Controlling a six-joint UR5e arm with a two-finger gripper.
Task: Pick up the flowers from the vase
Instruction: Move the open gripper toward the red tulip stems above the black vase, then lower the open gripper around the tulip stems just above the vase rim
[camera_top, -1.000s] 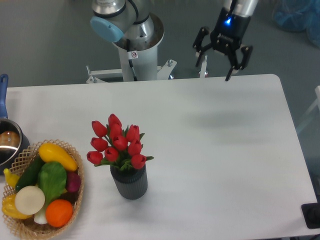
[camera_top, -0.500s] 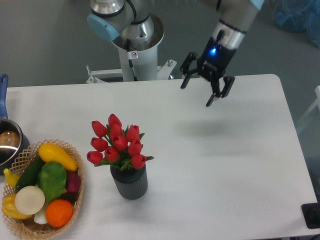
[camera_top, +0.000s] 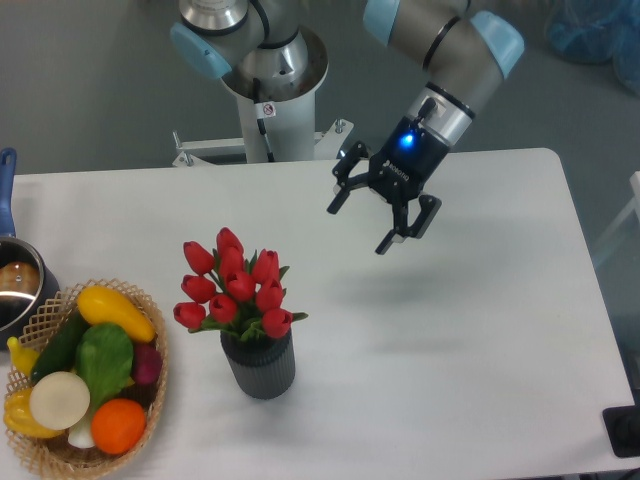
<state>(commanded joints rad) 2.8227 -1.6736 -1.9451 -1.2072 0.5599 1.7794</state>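
Flowers (camera_top: 234, 285) stand upright in the vase (camera_top: 259, 366) on the white table (camera_top: 470, 330), left of centre. Above and to their right, well apart, the gripper (camera_top: 358, 230) hangs over the table with jaws spread wide, holding nothing. A basket (camera_top: 150, 400) of produce sits just left of the vase.

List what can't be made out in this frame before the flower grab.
- Stems of the flowers: hidden inside the vase, fixed camera.
- Steel pot: cut off by the left edge; contents too blurred to name.
- Wicker basket: its bottom rim runs off the lower edge.
- Claw: open above the table, but its height over the surface can't be judged from one view.
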